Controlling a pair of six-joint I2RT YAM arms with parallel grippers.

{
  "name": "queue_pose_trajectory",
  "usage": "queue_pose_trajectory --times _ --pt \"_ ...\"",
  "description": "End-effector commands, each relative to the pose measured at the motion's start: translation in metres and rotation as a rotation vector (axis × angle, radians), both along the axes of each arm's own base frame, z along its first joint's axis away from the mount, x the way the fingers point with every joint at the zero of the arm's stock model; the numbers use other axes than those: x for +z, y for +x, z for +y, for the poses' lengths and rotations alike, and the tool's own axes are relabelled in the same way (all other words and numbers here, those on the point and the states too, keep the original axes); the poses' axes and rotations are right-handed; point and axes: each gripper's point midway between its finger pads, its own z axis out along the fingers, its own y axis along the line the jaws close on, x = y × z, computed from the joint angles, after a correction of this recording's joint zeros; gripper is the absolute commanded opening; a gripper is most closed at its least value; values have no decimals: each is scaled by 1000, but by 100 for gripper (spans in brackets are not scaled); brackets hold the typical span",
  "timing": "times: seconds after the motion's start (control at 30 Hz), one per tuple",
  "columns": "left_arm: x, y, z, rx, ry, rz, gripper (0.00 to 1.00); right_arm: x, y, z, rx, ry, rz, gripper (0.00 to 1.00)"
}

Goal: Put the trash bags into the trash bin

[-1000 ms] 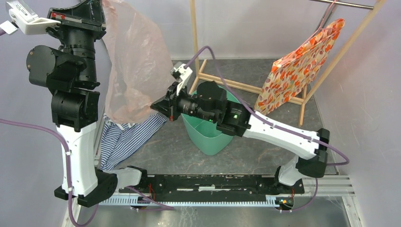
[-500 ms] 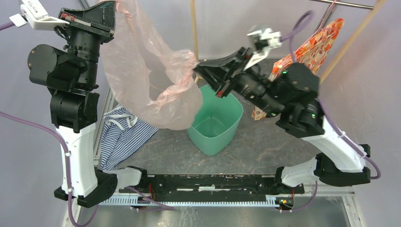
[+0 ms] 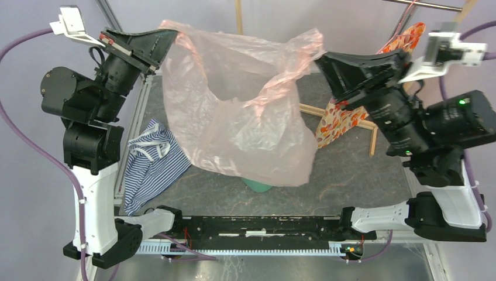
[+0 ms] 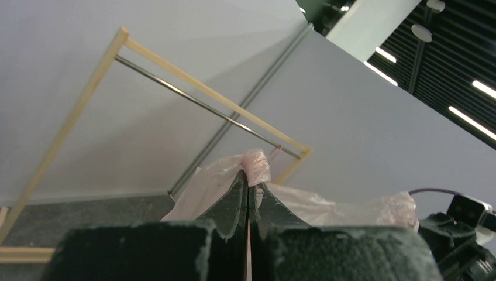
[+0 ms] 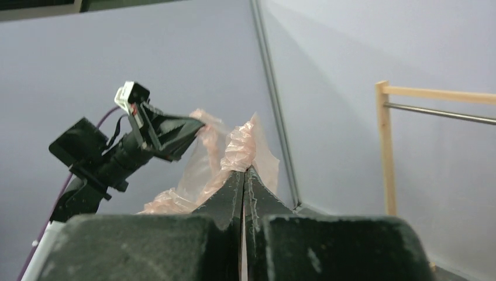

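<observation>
The pale-pink translucent trash bag (image 3: 245, 117) hangs stretched open between my two raised grippers, high over the table. My left gripper (image 3: 171, 36) is shut on its left rim corner; the pinched plastic (image 4: 256, 165) bunches at the fingertips in the left wrist view. My right gripper (image 3: 320, 58) is shut on the right rim corner, seen as crumpled plastic (image 5: 238, 151) in the right wrist view. The mint-green trash bin (image 3: 258, 185) is almost fully hidden under the hanging bag; only a sliver of its near edge shows.
A blue-white striped cloth (image 3: 151, 167) lies at the left of the table. An orange floral bag (image 3: 351, 114) hangs on a wooden rack (image 3: 374, 126) at the back right, close to my right arm. The left arm (image 5: 111, 155) shows in the right wrist view.
My right gripper has pulled the bag's edge up and far to the right; the left gripper tilted. The bag has spread wide open and now covers the bin.
</observation>
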Motion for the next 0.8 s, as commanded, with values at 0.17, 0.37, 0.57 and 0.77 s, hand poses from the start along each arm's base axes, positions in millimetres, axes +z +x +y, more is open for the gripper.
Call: queue_pose_trajectory --times 0.17,0.37,0.57,0.77 --pt "-38 -16 -33 -246 19 115 2 21 11 -50 -181 81 -27 0" --pt "-74 -2 -57 -334 53 184 2 22 20 -47 -243 47 -47 0" --pt "-130 20 -74 -323 111 283 2 -4 33 -5 -227 -69 -27 0" --pt "-167 37 -53 -150 173 377 2 -40 41 46 -152 -163 12 0"
